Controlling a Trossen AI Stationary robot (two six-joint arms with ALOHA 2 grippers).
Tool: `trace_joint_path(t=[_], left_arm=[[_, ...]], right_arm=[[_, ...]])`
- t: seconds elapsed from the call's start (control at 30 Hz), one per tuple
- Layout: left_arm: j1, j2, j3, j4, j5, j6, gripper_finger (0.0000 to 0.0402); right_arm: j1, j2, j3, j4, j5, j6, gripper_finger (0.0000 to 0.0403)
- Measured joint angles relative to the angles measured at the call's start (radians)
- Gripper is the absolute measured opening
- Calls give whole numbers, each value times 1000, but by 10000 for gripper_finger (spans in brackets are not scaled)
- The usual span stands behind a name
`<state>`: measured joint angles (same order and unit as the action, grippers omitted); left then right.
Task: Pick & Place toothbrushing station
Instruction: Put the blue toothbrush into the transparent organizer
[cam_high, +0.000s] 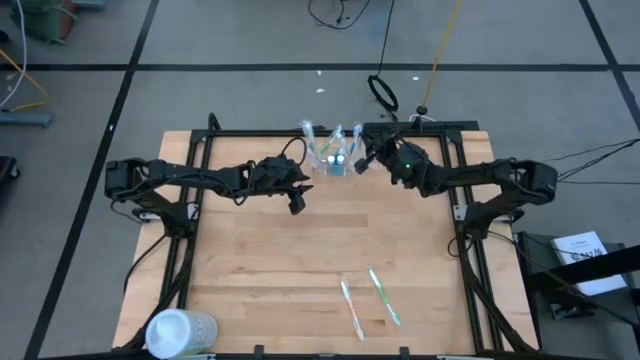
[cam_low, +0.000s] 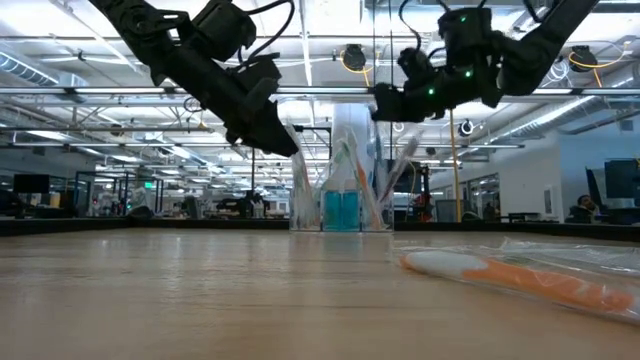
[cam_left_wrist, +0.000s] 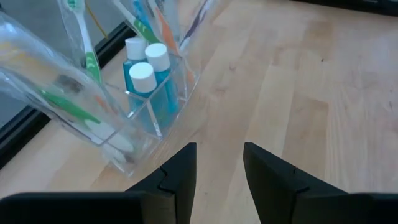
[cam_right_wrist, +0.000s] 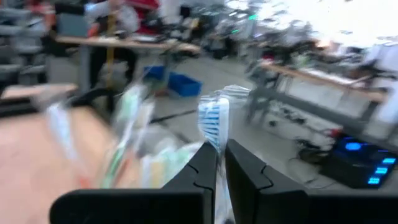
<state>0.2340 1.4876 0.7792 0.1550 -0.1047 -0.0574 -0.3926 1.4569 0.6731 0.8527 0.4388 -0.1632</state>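
High view looks straight down on the whole table. Low view sits at tabletop level, facing across to the clear cup. Left wrist camera hangs close above that cup; right wrist looks past it into the room.

Open-plan robotics laboratory: a wooden table on grey floor marked with black tape, ceiling strip lights, rows of workbenches and monitors behind.
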Motion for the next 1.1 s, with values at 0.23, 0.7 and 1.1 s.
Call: trace_joint_path(t=[0.23,0.7,1.1], left_arm=[[0,0,0,-3,0,0,136],[0,0,0,-10,1,0,136],[0,0,0,-10,2,0,136]], right_arm=[[-47,79,0,-32,-75,141,11],[-64,85,0,-28,-76,226,78],[-64,84,0,-38,-77,118,95]])
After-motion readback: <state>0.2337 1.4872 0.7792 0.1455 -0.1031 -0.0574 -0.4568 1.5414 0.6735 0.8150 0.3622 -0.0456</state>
